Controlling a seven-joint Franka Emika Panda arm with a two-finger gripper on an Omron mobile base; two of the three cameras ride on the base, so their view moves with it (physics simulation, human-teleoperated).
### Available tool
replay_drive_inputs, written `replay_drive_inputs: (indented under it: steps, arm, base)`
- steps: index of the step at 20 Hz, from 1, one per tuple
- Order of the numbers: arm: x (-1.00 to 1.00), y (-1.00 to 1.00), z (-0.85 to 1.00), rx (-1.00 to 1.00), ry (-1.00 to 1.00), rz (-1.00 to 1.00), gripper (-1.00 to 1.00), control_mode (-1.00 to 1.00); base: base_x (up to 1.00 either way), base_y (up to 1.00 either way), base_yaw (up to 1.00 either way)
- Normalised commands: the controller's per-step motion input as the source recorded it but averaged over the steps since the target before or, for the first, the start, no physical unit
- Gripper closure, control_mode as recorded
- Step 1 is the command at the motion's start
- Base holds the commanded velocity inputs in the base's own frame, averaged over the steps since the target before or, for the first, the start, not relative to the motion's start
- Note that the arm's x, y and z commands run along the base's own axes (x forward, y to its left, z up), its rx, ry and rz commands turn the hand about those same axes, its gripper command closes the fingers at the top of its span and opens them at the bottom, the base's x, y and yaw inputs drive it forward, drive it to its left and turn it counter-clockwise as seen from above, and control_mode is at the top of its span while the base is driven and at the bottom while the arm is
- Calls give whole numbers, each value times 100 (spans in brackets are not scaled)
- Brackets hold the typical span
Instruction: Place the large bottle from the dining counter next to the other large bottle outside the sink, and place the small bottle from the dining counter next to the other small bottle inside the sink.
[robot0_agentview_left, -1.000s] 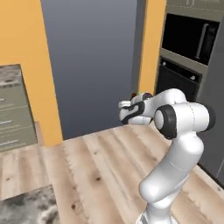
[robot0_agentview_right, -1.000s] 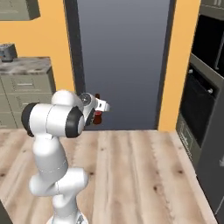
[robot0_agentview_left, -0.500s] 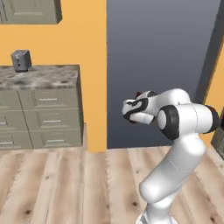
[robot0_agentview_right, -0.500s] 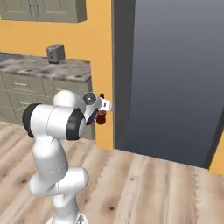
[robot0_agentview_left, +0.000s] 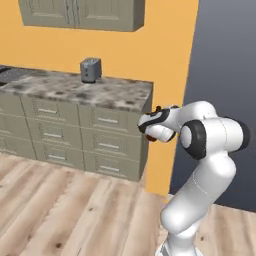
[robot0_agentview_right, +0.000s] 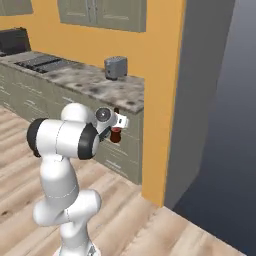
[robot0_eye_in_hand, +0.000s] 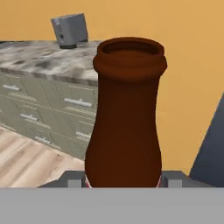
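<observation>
The hand grips the brown bottle, carried at chest height near the toaster surface. Transport step; next, drive on to the sink and set it beside the dark bottle.

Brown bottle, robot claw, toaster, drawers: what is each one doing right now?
Brown glass bottle: held off the ground, mouth open, no cap.
Two-finger gripper: shut on the bottle.
Small grey toaster: upright on the mottled stone counter.
Sage-green drawers: all closed.
Upper cabinets: closed.
</observation>
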Motion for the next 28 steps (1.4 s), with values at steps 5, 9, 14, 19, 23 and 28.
replay_drive_inputs:
  steps: [5, 9, 14, 19, 23, 28]
  arm:
    - [0, 0, 0, 0, 0, 0, 100, 100]
    - [0, 0, 0, 0, 0, 0, 100, 100]
    - [0, 0, 0, 0, 0, 0, 100, 100]
    - [0, 0, 0, 0, 0, 0, 100, 100]
    - [0, 0, 0, 0, 0, 0, 100, 100]
    - [0, 0, 0, 0, 0, 0, 100, 100]
  base:
    - [100, -28, 57]
    - [100, -4, 57]
    - [100, 29, 57]
    - [100, 43, 57]
    - [100, 29, 54]
    - [100, 3, 49]
